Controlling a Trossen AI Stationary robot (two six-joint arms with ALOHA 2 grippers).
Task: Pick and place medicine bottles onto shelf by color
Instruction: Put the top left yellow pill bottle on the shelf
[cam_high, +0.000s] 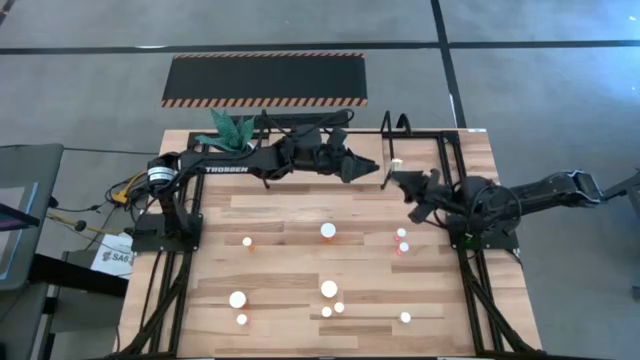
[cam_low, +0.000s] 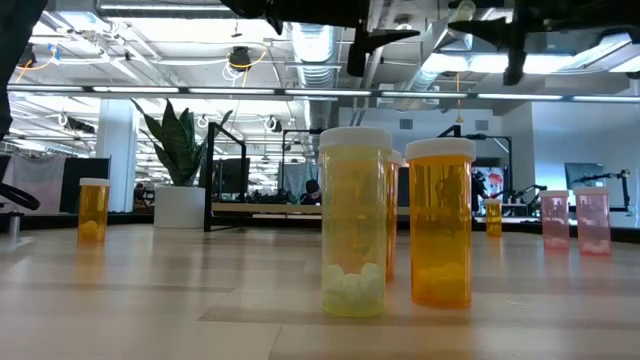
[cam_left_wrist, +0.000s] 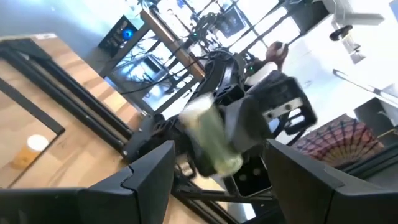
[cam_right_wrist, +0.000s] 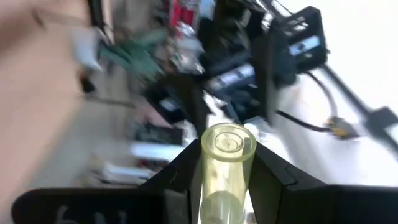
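One translucent yellow bottle, a smooth ribbed-base cylinder, sits clamped between the right gripper's dark fingers, raised just beside the shelf's black hoop upright. The left gripper, fingers spread and empty, hovers near that shelf.

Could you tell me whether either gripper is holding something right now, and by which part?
The right gripper is shut on a yellow bottle, clamped on its sides. The left gripper is open and empty.

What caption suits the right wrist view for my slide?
Right gripper shut on a yellow translucent medicine bottle, held between its dark fingers.
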